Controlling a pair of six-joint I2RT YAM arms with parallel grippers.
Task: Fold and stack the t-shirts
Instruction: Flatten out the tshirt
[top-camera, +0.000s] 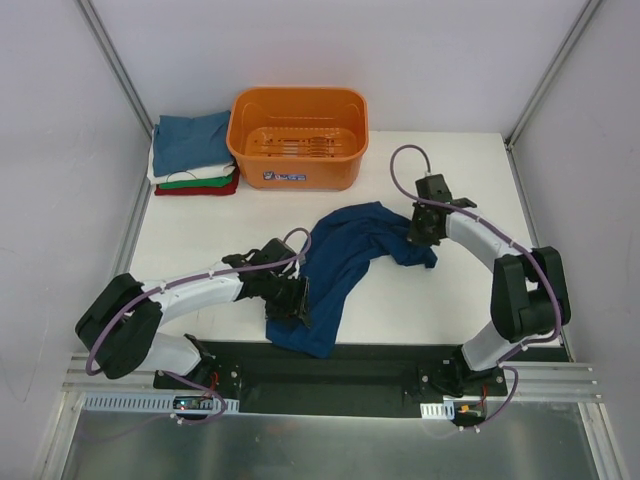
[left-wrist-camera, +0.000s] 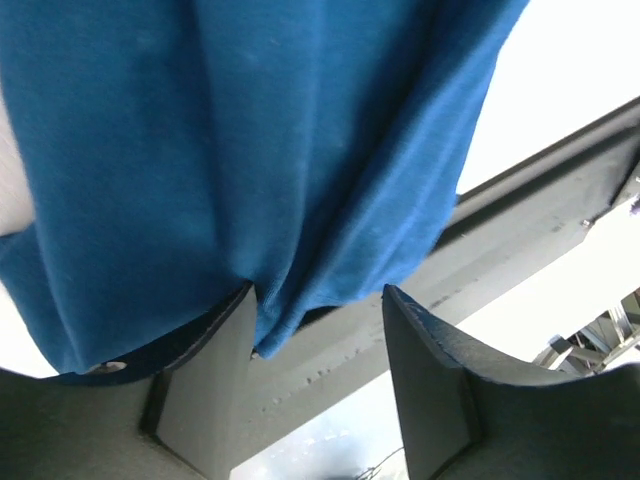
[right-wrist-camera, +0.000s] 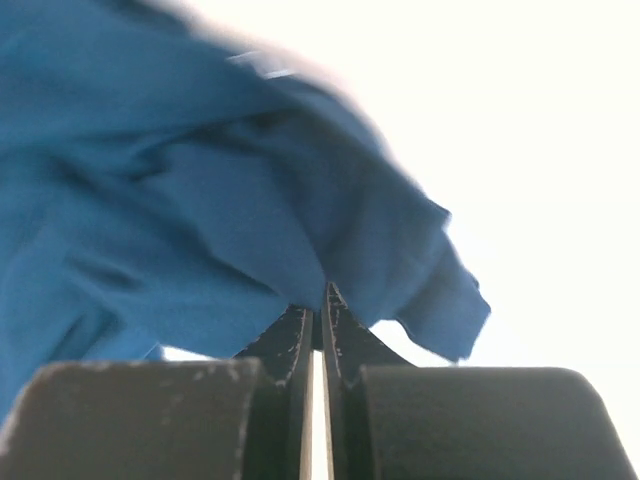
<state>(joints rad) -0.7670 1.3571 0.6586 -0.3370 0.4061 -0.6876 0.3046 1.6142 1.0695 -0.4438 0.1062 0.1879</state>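
Navy-blue t-shirt (top-camera: 345, 255): I see it unfolded and rumpled mid-frame on the counter (top-camera: 420, 310), strung as a twisted band from centre right down to lower centre. Its lower end hangs over the dark base plate (top-camera: 350, 365) at the near edge.

Left end effector (top-camera: 292, 298): it sits at the shirt's lower left end. In my left wrist view (left-wrist-camera: 320, 295) the two fingers stand well apart. The blue cloth (left-wrist-camera: 250, 150) drapes down into the gap and bunches against the finger (left-wrist-camera: 205, 400) on the left of the frame. The other finger (left-wrist-camera: 440, 400) is bare, so nothing is pinched between them.

Right end effector (top-camera: 422, 228): it sits at the shirt's upper right end. In my right wrist view (right-wrist-camera: 322, 295) the fingers are pressed nearly together, with only a thin bright slit lower down. The tips are clamped on a fold of the blue fabric (right-wrist-camera: 200, 200).

Folded stack (top-camera: 195, 160): it lies in the upper left of the frame, at the far corner of the counter. A teal-blue shirt (top-camera: 192, 138) is on top, with white, green and red edges showing beneath it.

Orange basket (top-camera: 297, 165): it stands at upper centre, just beside the folded stack on its right and only a small gap from the rumpled shirt.
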